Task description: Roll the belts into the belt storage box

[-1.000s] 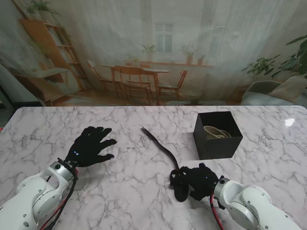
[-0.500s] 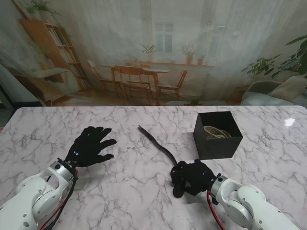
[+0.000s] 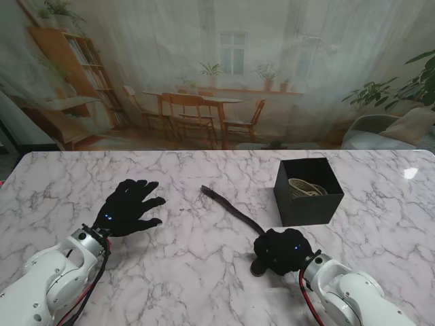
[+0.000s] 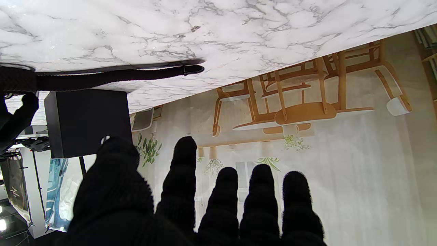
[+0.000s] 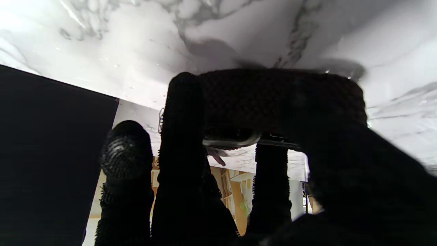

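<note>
A dark woven belt (image 3: 228, 209) lies on the marble table, its free tail running from the middle toward my right hand (image 3: 280, 250). That hand is shut on the belt's rolled end; in the right wrist view the coil (image 5: 273, 99) sits between fingers and thumb, with a metal buckle part under it. The black belt storage box (image 3: 308, 191) stands just beyond the right hand, with a pale rolled belt (image 3: 305, 187) inside. My left hand (image 3: 129, 206) hovers above the table at the left, fingers spread, holding nothing. The left wrist view shows the belt tail (image 4: 112, 73) and the box (image 4: 87, 121).
The marble table (image 3: 204, 272) ends at a backdrop printed with a dining room. The box wall (image 5: 51, 157) is close beside my right hand's fingers.
My right hand has rolled over the coiled end and shifted slightly right. The belt's free tail is about as long as before and its tip has hardly moved. The left hand has not moved.
</note>
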You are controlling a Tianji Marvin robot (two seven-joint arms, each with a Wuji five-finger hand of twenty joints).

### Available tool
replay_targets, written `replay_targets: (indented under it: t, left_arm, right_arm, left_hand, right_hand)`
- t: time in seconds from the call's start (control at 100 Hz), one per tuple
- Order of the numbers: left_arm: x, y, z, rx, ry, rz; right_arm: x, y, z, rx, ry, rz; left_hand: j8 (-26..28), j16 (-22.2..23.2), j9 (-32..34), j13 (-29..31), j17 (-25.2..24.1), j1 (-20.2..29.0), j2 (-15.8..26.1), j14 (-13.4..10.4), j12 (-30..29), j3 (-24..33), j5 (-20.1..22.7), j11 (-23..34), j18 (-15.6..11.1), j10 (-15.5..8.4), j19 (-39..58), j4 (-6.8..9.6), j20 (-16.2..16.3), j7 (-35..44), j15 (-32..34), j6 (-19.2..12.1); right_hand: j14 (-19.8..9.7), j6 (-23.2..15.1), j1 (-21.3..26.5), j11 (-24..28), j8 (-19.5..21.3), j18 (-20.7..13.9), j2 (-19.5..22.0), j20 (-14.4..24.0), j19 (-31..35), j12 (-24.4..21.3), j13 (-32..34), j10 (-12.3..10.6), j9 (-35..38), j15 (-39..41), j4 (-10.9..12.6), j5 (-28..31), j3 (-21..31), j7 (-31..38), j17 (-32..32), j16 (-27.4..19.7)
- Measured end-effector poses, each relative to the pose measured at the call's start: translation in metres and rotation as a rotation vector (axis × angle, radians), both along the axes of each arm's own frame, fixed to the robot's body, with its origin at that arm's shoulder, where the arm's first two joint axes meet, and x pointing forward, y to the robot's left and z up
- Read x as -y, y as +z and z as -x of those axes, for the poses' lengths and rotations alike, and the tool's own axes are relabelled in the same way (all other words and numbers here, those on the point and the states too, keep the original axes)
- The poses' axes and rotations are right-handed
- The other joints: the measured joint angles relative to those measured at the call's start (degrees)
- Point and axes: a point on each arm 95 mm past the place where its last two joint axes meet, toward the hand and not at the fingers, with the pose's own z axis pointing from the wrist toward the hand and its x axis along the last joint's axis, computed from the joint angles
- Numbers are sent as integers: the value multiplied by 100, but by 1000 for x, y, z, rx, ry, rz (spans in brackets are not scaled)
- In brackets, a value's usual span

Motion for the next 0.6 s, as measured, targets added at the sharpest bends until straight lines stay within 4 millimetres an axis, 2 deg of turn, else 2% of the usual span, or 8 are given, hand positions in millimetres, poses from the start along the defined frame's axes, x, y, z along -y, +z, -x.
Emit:
replay_targets:
  t: [0.08,0.22,0.27,0.32,0.34,0.44,0.48,0.6]
  left_arm:
    - [0,0,0,0,0,0]
    - [0,0,0,0,0,0]
    - [0,0,0,1,0,0]
    - [0,0,0,1,0,0]
    - [0,0,0,1,1,0]
    - [-1,0,0,1,1,0]
    - [-1,0,0,1,2,0]
    - [-1,0,0,0,2,-1]
  right_arm:
    - [2,3,1,7,9,1]
    - [0,5,2,-2,30,-16]
    - [-2,5,2,-9,33,-23]
    - [-4,4,1,-13,42,-22]
    - [-6,3,1,-15,46,-19]
    - [-10,0,0,4,76,26]
    - [-10,0,-1,17,83,39]
    - [-8,1,0,30,88,43]
  left_hand:
    - [0,0,0,0,0,0,0,0,0,0,0,0,0,0,0,0,0,0,0,0]
    - [0,0,0,0,0,0,0,0,0,0,0,0,0,0,0,0,0,0,0,0]
    - [0,0,0,0,0,0,0,0,0,0,0,0,0,0,0,0,0,0,0,0]
    - [0,0,0,0,0,0,0,0,0,0,0,0,0,0,0,0,0,0,0,0]
    - [0,0,0,0,0,0,0,0,0,0,0,0,0,0,0,0,0,0,0,0]
    - [0,0,0,0,0,0,0,0,0,0,0,0,0,0,0,0,0,0,0,0]
    - [0,0,0,0,0,0,0,0,0,0,0,0,0,0,0,0,0,0,0,0]
    - [0,0,0,0,0,0,0,0,0,0,0,0,0,0,0,0,0,0,0,0]
  right_hand:
    - [0,-13,-75,82,163,-20,8,58,57,209,0,-72,547,174,-6,146,-161,-201,-77,107]
    - [31,-57,-310,560,85,-24,127,129,118,750,85,-91,1777,669,-84,505,-502,-638,-141,314]
    - [82,-57,-588,812,9,-26,142,133,120,1043,181,-169,2044,711,-110,663,-526,-816,-141,315]
    - [85,-53,-750,929,9,-26,183,136,122,1194,247,-203,2121,711,-110,802,-526,-1016,-142,315]
    - [87,-45,-919,999,119,-27,186,143,123,1395,263,-217,2176,708,23,906,-526,-1244,-145,315]
    - [90,4,-1225,1215,472,-54,361,185,123,1480,177,-394,2181,657,317,933,-759,-1580,-301,318]
    - [92,4,-1295,1218,545,-57,430,188,118,1489,-27,-547,2126,653,370,933,-933,-1726,-428,374]
    - [94,4,-1350,1219,609,-225,716,257,27,1509,-761,-656,1545,524,512,891,-1402,-2058,-791,517]
